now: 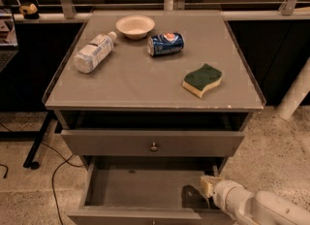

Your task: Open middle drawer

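Note:
The middle drawer [140, 187] is the wide, shallow grey drawer below the top one. It stands pulled out, showing a plain grey inside, and its front runs along the bottom edge of the view. My gripper [207, 186], with the white arm behind it, is at the drawer's right side, over the inside near the right wall. It casts a dark shadow on the drawer floor. The top drawer [153, 143] with its small round knob [153, 147] sits above, almost closed.
On the cabinet top [135, 83] lie a plastic bottle [93, 53], a white bowl [135, 26], a blue soda can [165, 43] and a green-and-yellow sponge [202, 79]. Cables [53, 170] run on the floor at left. A white post [295, 93] stands at right.

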You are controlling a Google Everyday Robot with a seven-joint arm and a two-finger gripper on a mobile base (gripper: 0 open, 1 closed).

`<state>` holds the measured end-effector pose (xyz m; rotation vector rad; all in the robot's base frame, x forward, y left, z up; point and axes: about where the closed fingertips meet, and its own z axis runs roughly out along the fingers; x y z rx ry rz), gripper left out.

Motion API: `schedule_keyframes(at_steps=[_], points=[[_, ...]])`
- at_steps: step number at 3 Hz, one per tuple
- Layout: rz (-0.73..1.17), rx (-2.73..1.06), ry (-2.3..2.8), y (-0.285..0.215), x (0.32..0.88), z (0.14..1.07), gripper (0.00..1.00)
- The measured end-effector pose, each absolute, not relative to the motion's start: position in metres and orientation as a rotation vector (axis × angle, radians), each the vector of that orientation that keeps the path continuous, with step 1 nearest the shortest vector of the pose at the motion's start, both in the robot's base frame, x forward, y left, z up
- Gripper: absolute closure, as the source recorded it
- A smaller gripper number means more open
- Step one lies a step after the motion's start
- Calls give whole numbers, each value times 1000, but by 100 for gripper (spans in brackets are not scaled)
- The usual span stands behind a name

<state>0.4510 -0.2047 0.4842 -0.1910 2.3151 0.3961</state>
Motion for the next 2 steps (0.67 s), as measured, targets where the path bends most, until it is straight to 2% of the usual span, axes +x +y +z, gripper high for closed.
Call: schedule_keyframes(at_steps=[2], points=[[396, -191, 2315, -205, 451, 484, 35]])
